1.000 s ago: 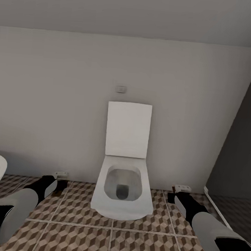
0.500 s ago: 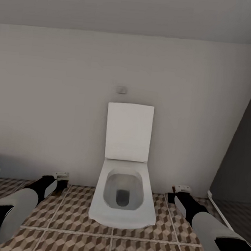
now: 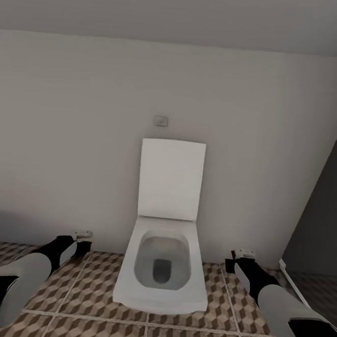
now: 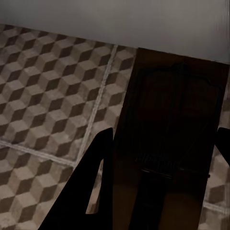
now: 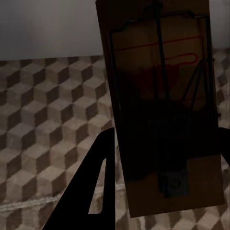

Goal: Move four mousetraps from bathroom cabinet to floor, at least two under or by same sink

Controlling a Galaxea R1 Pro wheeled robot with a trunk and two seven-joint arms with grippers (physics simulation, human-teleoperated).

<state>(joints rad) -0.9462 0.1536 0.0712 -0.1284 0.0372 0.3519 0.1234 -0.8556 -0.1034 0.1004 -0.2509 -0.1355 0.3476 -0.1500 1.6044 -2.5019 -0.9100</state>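
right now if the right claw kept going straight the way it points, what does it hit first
Most likely the bathroom floor close to the foot of the wall. The right claw carries a mousetrap that sticks out ahead, so the trap's far end would touch first. Depth is hard to judge; it might reach the wall itself.

Soft even light, wrist views dim (shadowed)

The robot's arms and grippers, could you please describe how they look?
Both arms have rounded light-grey shells with black sections, and each ends in a small white block by the left gripper and right gripper. The fingers are flat, black, tapering blades.
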